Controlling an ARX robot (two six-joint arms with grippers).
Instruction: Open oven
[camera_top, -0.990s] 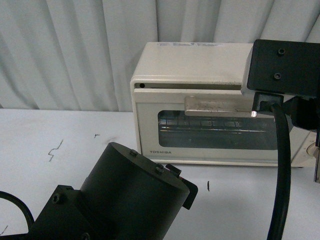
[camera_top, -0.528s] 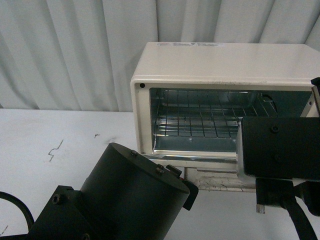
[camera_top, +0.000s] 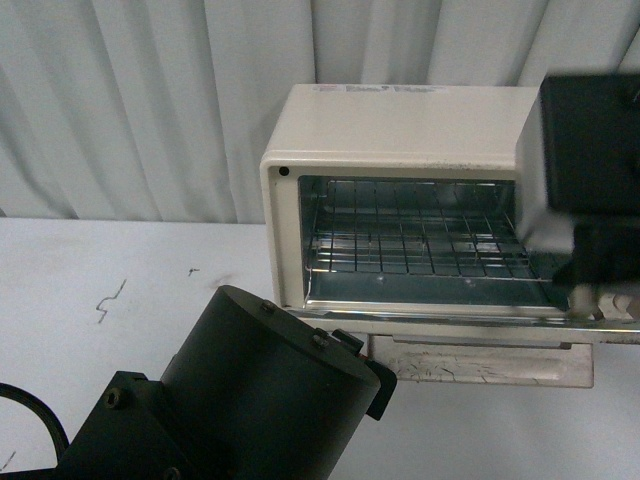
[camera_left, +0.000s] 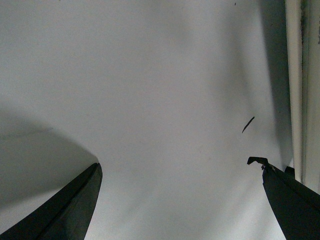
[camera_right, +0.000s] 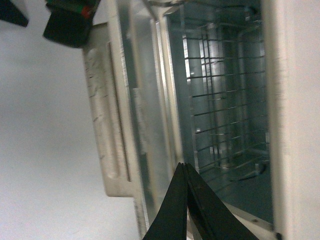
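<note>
The cream-white oven (camera_top: 390, 125) stands on the table with its door (camera_top: 480, 355) folded down flat. The wire rack (camera_top: 415, 240) shows inside the open cavity. The beige bar handle (camera_top: 485, 362) lies at the door's front edge. In the right wrist view the open door (camera_right: 137, 115), handle (camera_right: 102, 120) and rack (camera_right: 220, 100) show. My right gripper (camera_right: 182, 165) is shut and empty, above the open door near the oven's right end. My left gripper (camera_left: 175, 167) is open over bare table, beside the oven's door edge (camera_left: 300, 90).
The white table (camera_top: 100, 290) has small dark marks (camera_top: 110, 298). A pleated grey curtain (camera_top: 150, 100) hangs behind. My left arm's dark body (camera_top: 260, 400) fills the lower front view; my right arm's black housing (camera_top: 590, 150) covers the oven's right end.
The oven door swung from nearly shut to fully down. My right arm went down with the handle, then rose up and right, away from the handle.
</note>
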